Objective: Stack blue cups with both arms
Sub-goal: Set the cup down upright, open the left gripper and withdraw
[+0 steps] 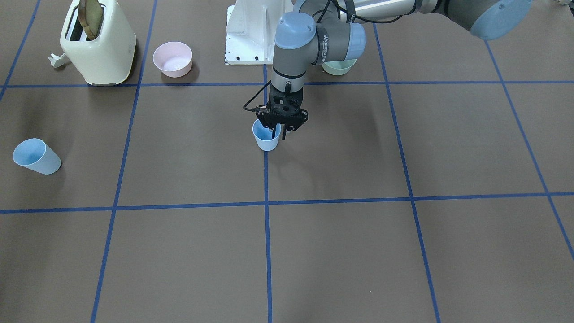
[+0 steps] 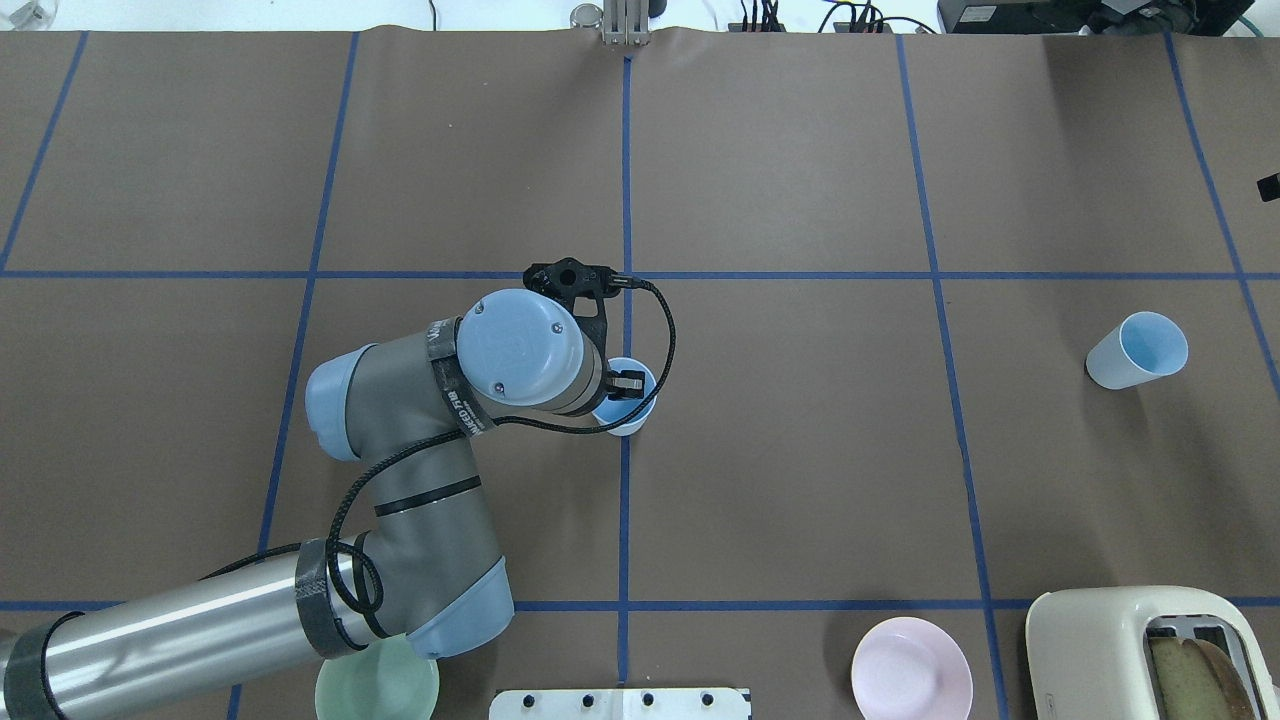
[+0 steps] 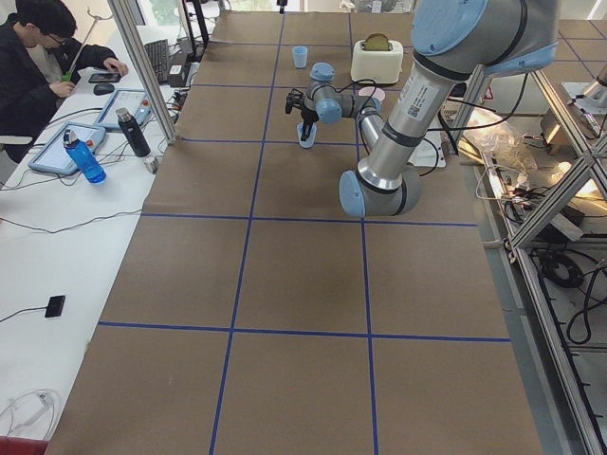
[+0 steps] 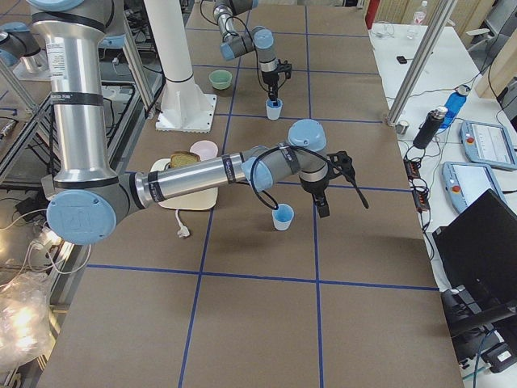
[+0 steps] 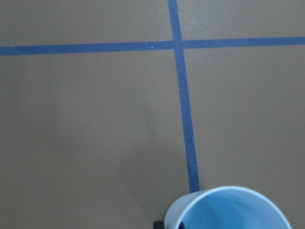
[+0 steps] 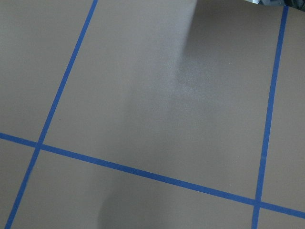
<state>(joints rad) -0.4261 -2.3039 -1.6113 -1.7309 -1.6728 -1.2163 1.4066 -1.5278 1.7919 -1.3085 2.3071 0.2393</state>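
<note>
Lettering on the left arm (image 1: pixel 314 45) is too small to read. Two blue cups: the middle cup (image 1: pixel 266 142) at the desk's centre, the other cup (image 1: pixel 38 159) near its right end. The left gripper (image 1: pixel 279 135) straddles the middle cup's rim, one finger inside and one outside; it is starting to open. How the right gripper (image 4: pixel 321 206) stands cannot be told.

Desk (image 1: pixel 341 251): brown, crossed by blue lines
Cup at centre (image 1: pixel 267 144), cup at left (image 1: pixel 38 157): light blue
Toaster (image 1: pixel 107 54): cream
Bowl at top (image 1: pixel 172 58): pink
Left pincer (image 1: pixel 279 134): black
</note>
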